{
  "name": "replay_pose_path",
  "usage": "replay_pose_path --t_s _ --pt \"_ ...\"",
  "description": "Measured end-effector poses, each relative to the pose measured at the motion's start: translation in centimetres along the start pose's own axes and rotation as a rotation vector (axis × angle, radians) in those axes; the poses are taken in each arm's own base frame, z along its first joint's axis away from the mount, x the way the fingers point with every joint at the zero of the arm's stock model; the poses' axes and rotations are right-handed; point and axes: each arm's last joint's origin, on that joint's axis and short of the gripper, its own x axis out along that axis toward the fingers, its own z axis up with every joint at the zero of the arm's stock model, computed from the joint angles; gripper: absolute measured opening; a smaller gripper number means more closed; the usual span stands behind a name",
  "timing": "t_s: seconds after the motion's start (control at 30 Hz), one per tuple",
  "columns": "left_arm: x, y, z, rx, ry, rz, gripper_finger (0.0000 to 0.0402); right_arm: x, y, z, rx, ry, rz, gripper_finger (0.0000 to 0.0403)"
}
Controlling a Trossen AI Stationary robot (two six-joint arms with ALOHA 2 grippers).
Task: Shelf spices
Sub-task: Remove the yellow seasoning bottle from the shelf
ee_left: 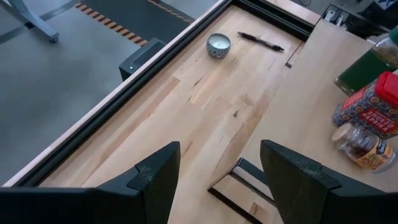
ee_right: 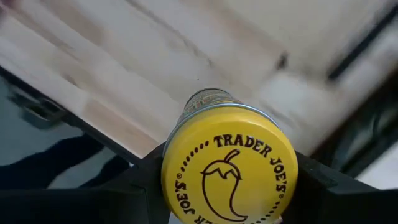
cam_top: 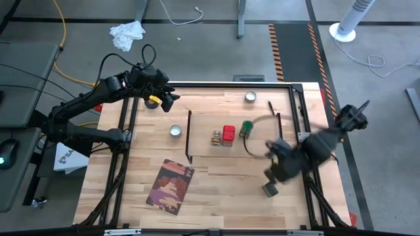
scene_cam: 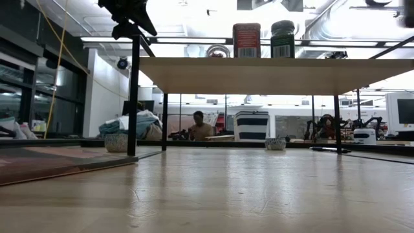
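The shelf (cam_top: 216,118) is a pale board on thin black legs in the middle of the table. On it stand the clear glass jar (cam_top: 216,137), the red box (cam_top: 228,134) and the green-topped jar (cam_top: 247,128); the left wrist view shows the red box (ee_left: 373,106) too. My right gripper (cam_top: 272,172) is over the near right part of the table, shut on the yellow-topped jar (ee_right: 229,165). My left gripper (ee_left: 214,180) is open, above the far left part of the table (cam_top: 163,98), off the shelf's left end. My right gripper pinches the yellow-topped jar by its yellow lid (ee_right: 180,155), one dark finger (ee_right: 140,180) on each side of the rim. The lid faces the wrist and the glass body (ee_right: 202,99) points away beyond the fingers, toward the table. The jar is lifted clear of the wood.
Two small round tins sit on the table, one left of the shelf (cam_top: 175,130), one at the far edge (cam_top: 250,97). A black pen (ee_left: 261,42) lies on the far part of the table. A brown-and-maroon book (cam_top: 170,185) lies near left. Black frame rails line the table's sides.
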Motion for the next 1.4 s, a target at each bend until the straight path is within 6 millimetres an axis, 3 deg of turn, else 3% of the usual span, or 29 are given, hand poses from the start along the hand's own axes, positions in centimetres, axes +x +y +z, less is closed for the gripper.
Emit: replay_pose_path --t_s 0.17,0.33,0.53,0.7,1.4 --pt "0.0 0.0 0.0 0.0 -0.004 0.001 0.0221 3.3 -1.1 -5.2 0.102 0.048 -0.155 0.0206" --pt "0.0 0.0 0.0 0.0 -0.005 0.008 0.0221 7.1 -2.8 -7.9 0.249 0.012 -0.253 0.0207" --pt "0.0 0.0 0.0 -0.019 -0.004 0.009 0.0221 11.8 -3.5 -8.1 0.336 -0.004 -0.245 0.0219" --pt "0.0 0.0 0.0 -0.025 -0.004 0.009 0.0221 14.4 -3.8 -7.2 0.351 -0.033 -0.199 0.0223" --pt "0.0 0.0 0.0 -0.027 -0.004 0.009 0.0221 13.5 -2.8 -5.7 0.247 0.081 -0.218 0.0255"
